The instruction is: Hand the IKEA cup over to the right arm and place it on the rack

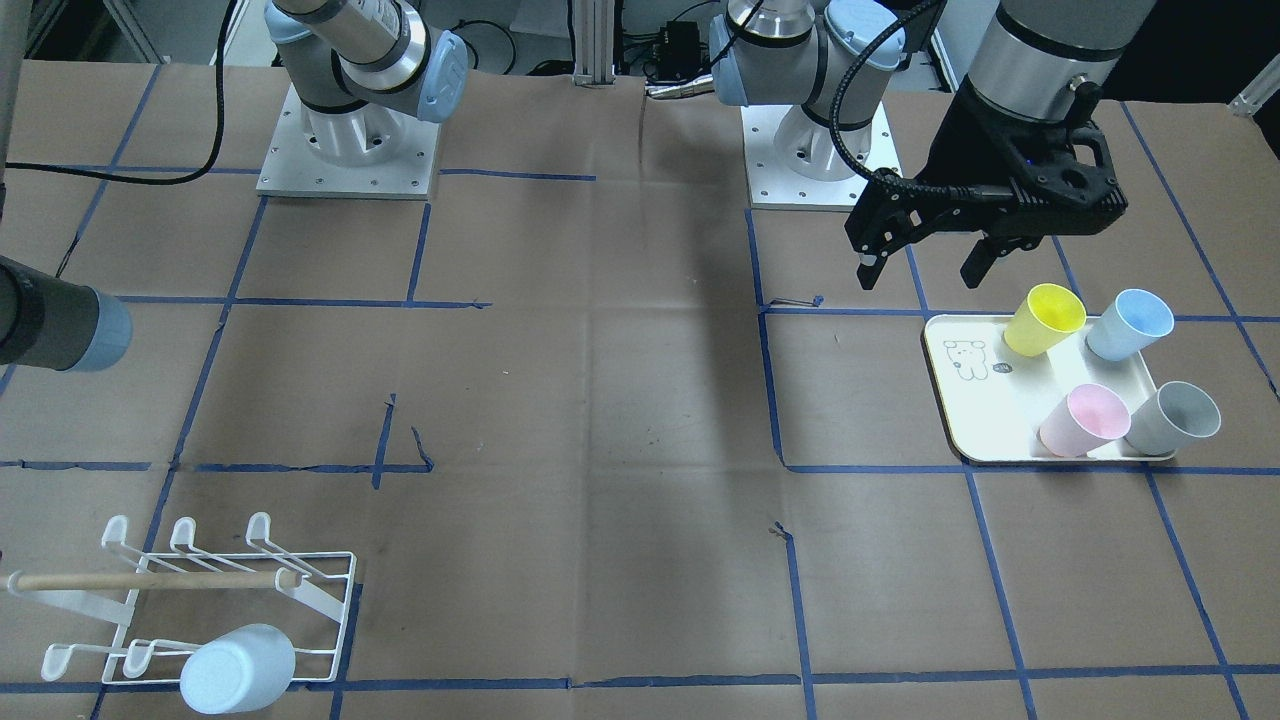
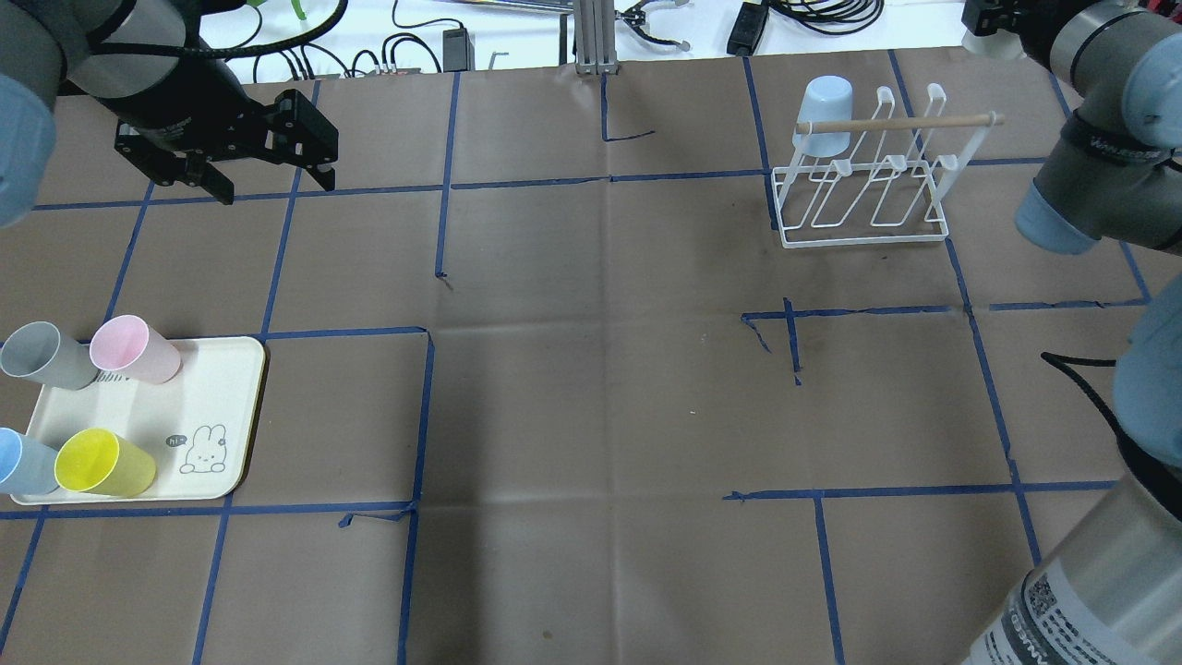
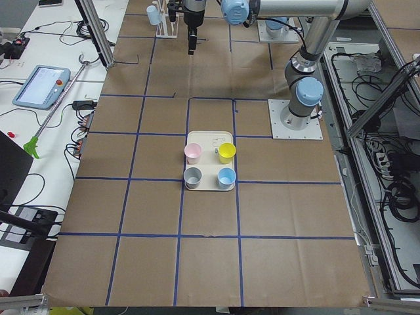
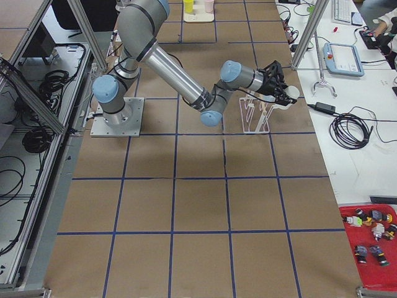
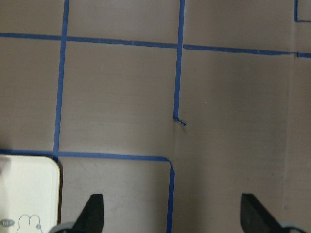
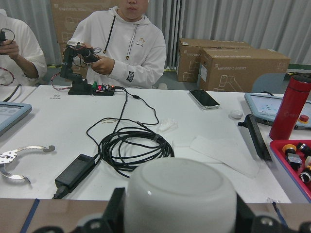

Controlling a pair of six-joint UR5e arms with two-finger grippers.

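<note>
— So, where is the IKEA cup (image 6: pixel 179 179)?
— Pinched in the right end effector (image 6: pixel 179 196): its fingers (image 6: pixel 115 206) press on both sides of the cup, which is white and held bottom up. The exterior right view puts it close to the rack (image 1: pixel 318 598), not yet on a prong.
— Anything on the rack?
— 1 pale blue cup (image 2: pixel 825 111), upturned on an end prong; the wooden dowel (image 2: pixel 900 121) crosses in front of it in the overhead view.
— And the left end effector (image 1: pixel 922 278)?
— Spread wide, holding nothing, hanging above the bench (image 2: pixel 591 388) beside the tray (image 1: pixel 985 400).
— What sits on the tray?
— 4 stand upright: a yellow cup (image 1: pixel 1043 318), a blue cup (image 1: pixel 1130 323), a pink cup (image 1: pixel 1083 420), a grey cup (image 1: pixel 1173 418). A small bubble (image 2: pixel 175 441) printed on it reads "hi!", next to a small animal drawing (image 2: pixel 205 453).
— Other writing?
— The cardboard boxes (image 6: pixel 243 68) behind the person (image 6: pixel 129 48) in the white hoodie read "UNIVERSAL ROBOTS". The right arm (image 2: pixel 1122 212) wears a black band (image 2: pixel 1103 148) with white letters, too blurred to read.
</note>
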